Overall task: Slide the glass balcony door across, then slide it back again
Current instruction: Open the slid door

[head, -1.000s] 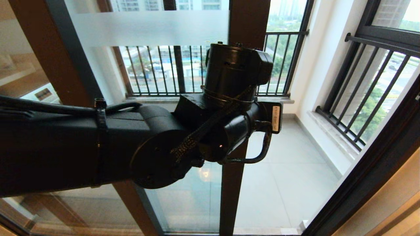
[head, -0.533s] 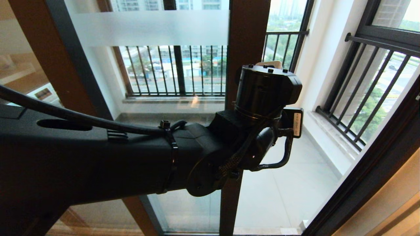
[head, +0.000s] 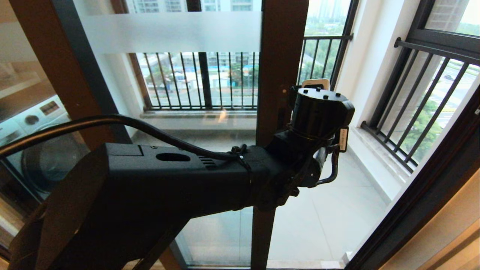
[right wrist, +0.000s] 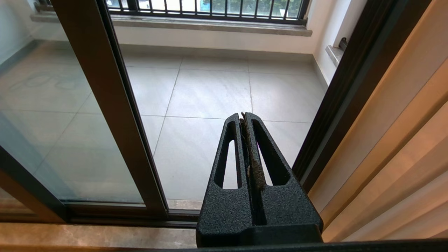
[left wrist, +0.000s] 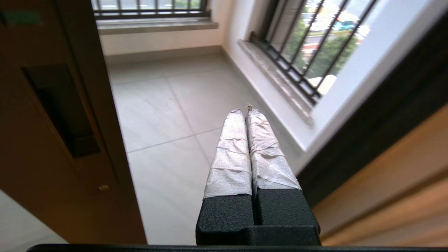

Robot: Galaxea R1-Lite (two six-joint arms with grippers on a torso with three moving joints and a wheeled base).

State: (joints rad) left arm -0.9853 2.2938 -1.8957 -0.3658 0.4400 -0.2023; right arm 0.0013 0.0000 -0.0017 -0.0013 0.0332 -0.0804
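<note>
— Across the doorway, from about 9 to 12 o'clock, stands the glass balcony door [head: 210, 150]: clear pane, dark brown frame, a frosted band [head: 172, 32] high at 11 o'clock. Its leading stile runs top to bottom through the middle, and the opening to the balcony lies on the 3 o'clock side of it.

— And behind the glass?

— Grey floor tiles [head: 330, 225], and black railings [head: 416, 112] at 12 and at 2 o'clock. Through another brown-framed pane at 9 o'clock shows a white washing machine [head: 41, 150].

— Where are the arms?

— One big black arm reaches in from 7 o'clock, a cable tied along its top. Its wrist ends right beside the stile, on the open side, around 2 o'clock of centre. That carries the left gripper [left wrist: 246, 110]; its tape-wrapped fingers [left wrist: 229, 154] are pressed together, gripping nothing, pointing over the balcony floor. The stile is just beside them, with the recessed handle slot [left wrist: 57, 108] at 9 o'clock in the wrist view.

— The other one?

— The right gripper [right wrist: 243, 117] hangs low before the opening, between the stile and the dark door jamb [right wrist: 350, 87]. Its black slotted fingers [right wrist: 229, 154] are closed flat against each other, empty.
</note>
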